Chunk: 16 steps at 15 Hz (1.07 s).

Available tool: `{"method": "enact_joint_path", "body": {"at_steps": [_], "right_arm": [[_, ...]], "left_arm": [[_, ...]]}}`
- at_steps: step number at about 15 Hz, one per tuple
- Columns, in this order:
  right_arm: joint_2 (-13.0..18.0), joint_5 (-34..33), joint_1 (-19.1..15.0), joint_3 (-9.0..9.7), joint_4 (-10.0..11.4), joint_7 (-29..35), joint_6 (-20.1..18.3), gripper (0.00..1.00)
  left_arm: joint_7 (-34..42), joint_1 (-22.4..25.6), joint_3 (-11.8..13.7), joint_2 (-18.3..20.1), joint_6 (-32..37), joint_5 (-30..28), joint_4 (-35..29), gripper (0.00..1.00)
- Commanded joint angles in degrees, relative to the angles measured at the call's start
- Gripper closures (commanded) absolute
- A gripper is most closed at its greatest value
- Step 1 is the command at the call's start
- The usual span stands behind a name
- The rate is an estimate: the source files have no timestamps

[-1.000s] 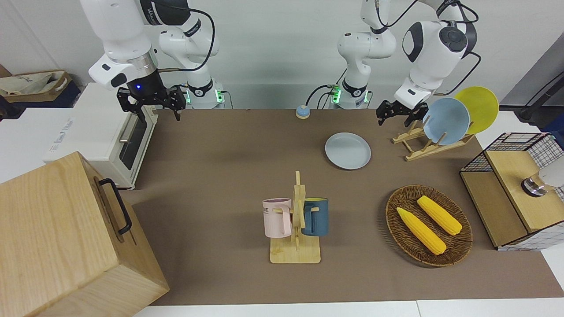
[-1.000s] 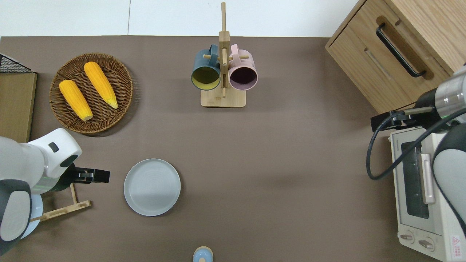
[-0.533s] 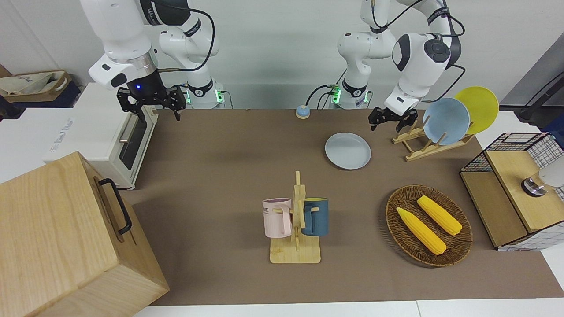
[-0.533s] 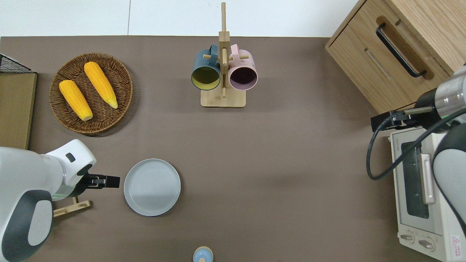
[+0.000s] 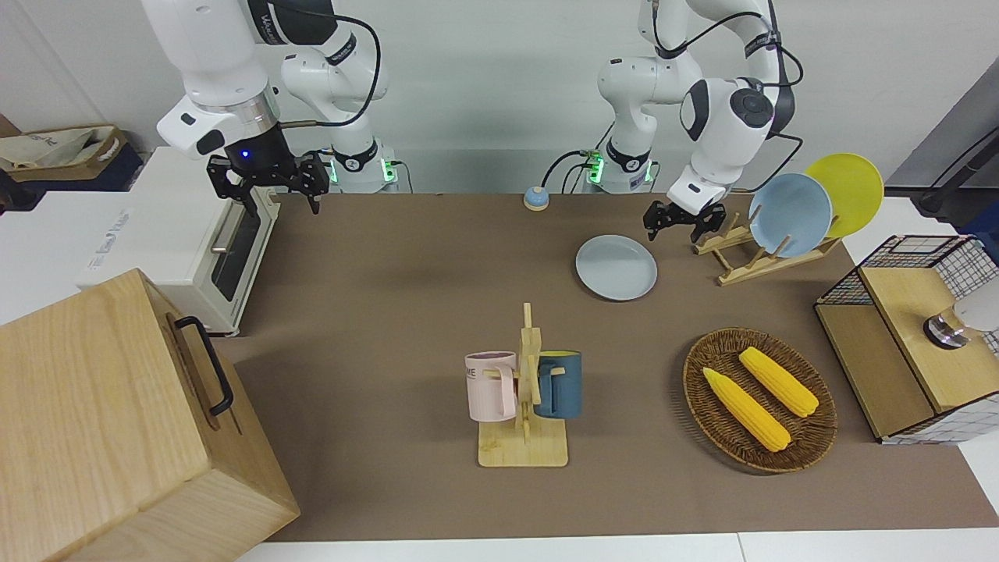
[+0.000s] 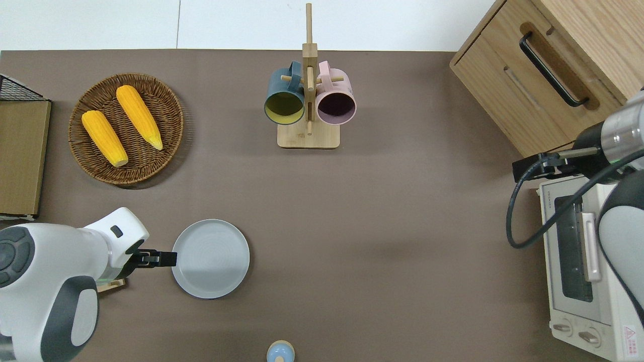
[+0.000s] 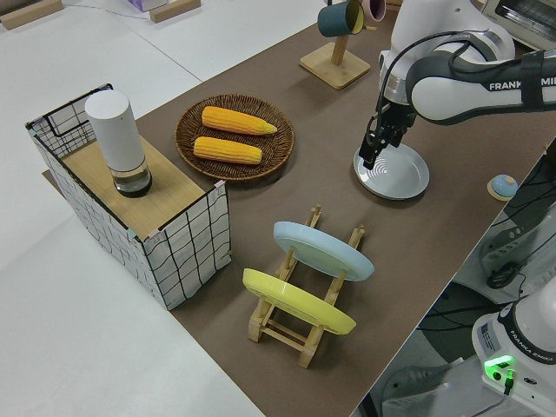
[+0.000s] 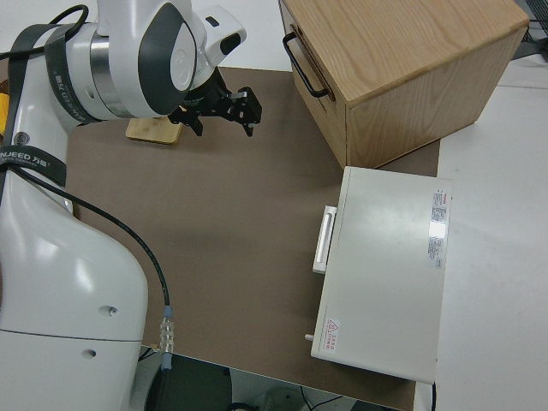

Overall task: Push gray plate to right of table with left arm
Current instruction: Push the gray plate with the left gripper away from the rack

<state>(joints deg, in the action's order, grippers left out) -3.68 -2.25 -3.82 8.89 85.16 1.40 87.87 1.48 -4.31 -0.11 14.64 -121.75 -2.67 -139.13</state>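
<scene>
The gray plate (image 5: pixel 616 268) lies flat on the brown table (image 5: pixel 406 265), nearer to the robots than the mug rack; it also shows in the overhead view (image 6: pixel 210 258) and the left side view (image 7: pixel 393 171). My left gripper (image 5: pixel 676 228) is open and empty, still above and short of the plate's rim on the side toward the left arm's end of the table, as the overhead view (image 6: pixel 157 259) and the left side view (image 7: pixel 372 158) show. It does not touch the rim. My right arm is parked, its gripper (image 8: pixel 224 120) open and empty.
A wooden dish rack (image 5: pixel 734 257) holds a sky-blue plate (image 5: pixel 790 215) and a yellow plate (image 5: pixel 851 191) beside the left gripper. A wicker basket (image 5: pixel 702 390) with two corn cobs, a mug rack (image 5: pixel 524 390), a small bell (image 5: pixel 535 198), a toaster oven (image 5: pixel 211 234) and a wooden box (image 5: pixel 117 414) stand around.
My left gripper has moved down from over the dish rack toward the gray plate and is now still above and short of its rim. The plate and the right arm have not moved.
</scene>
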Motion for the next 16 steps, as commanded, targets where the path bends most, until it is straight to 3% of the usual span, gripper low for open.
{"method": "enact_joint_path", "body": {"at_steps": [1,8,16], "right_arm": [[0.3,0.4,0.0,-0.01,-0.1,0.2,-0.6,0.017],[0.3,0.4,0.0,-0.01,-0.1,0.2,-0.6,0.017],[0.3,0.4,0.0,-0.01,-0.1,0.2,-0.6,0.017]], "left_arm": [[-1.0,-1.3,0.3,2.1,-8.0,-0.7,-7.5,0.01],[-2.4,-2.5,0.3,-4.5,-20.2,-0.8,-10.9,0.01],[-2.5,-2.8,0.4,-5.9,-21.6,-0.8,-11.3,0.01]]}}
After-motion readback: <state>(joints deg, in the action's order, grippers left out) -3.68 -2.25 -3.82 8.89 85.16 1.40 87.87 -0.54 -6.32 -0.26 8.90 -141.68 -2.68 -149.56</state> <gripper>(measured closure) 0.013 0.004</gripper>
